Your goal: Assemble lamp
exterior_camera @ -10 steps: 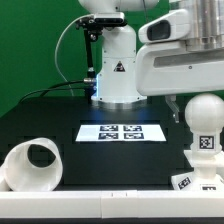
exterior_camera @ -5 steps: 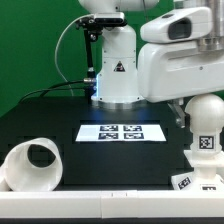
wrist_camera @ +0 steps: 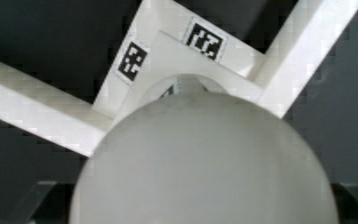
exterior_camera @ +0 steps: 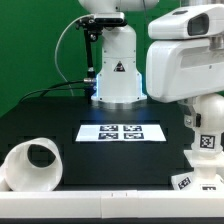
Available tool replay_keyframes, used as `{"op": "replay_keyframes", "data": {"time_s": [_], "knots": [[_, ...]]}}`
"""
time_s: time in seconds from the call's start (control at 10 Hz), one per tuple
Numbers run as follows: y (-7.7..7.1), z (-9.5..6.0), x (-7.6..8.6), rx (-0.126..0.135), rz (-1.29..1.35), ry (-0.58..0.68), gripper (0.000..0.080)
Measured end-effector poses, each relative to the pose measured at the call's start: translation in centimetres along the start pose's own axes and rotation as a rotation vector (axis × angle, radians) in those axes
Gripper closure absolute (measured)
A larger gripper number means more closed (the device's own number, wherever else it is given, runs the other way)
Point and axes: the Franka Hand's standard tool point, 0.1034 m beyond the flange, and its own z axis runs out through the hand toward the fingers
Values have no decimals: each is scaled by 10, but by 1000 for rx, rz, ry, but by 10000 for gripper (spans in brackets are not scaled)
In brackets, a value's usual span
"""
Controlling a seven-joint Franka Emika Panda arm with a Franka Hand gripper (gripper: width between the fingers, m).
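Note:
The bulb [exterior_camera: 208,125], white with a round head and a square tag, stands upright on the flat base [exterior_camera: 192,181] at the exterior view's right. In the wrist view the bulb's head [wrist_camera: 202,150] fills most of the picture, and beyond it lies the tagged base [wrist_camera: 167,45]. My gripper [wrist_camera: 194,205] straddles the head, with a dark finger [wrist_camera: 48,202] showing at each side. Whether the fingers touch the head cannot be made out. The hollow tapered shade [exterior_camera: 32,163] lies on its side at the front of the exterior view's left.
The marker board [exterior_camera: 120,132] lies flat in the middle of the black table. The arm's white pedestal [exterior_camera: 117,75] stands behind it before a green backdrop. The bulky white hand [exterior_camera: 185,55] covers the bulb's top in the exterior view.
The white hand has turned over the bulb. Bulb, base and shade have stayed in place.

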Motion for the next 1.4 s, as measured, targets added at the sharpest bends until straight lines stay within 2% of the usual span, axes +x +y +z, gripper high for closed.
{"op": "replay_keyframes", "data": {"time_s": [0.2,0.4,0.5,0.8,0.9,1.2,1.3,1.4], "knots": [[0,-1,3,-3,197,17,227],[2,-2,4,-9,514,28,227],[4,-2,4,2,653,31,227],[14,-1,1,62,1062,25,225],[16,-1,0,76,1122,16,225],[15,-1,-1,73,1069,17,225],[11,0,-2,53,930,12,126],[8,1,-2,41,711,4,126]]}}
